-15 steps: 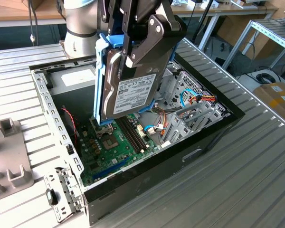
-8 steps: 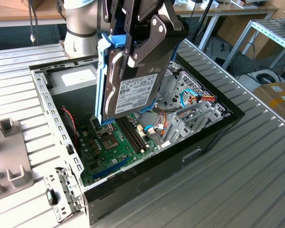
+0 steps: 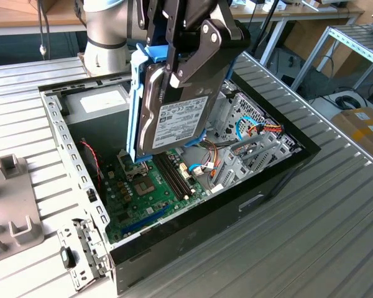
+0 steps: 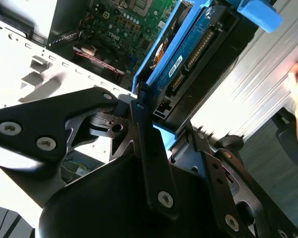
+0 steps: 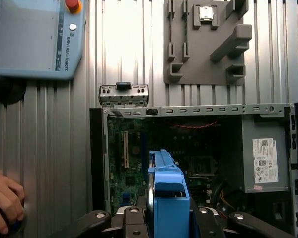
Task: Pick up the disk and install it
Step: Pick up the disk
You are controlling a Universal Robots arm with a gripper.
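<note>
Exterior view: elevated, oblique, mid-range onto open case (image 3: 61, 133). First wrist view: straight down over case, well above. Second wrist view: close in, along disk (image 4: 191, 52). All share motherboard (image 3: 143, 198).

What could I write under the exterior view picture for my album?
The robot's gripper holds the disk in its blue rail above the open computer case.

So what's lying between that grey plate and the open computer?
In the first wrist view, a small silver bracket lies on the slatted table beside the computer case's rim; the rest is bare.
</note>
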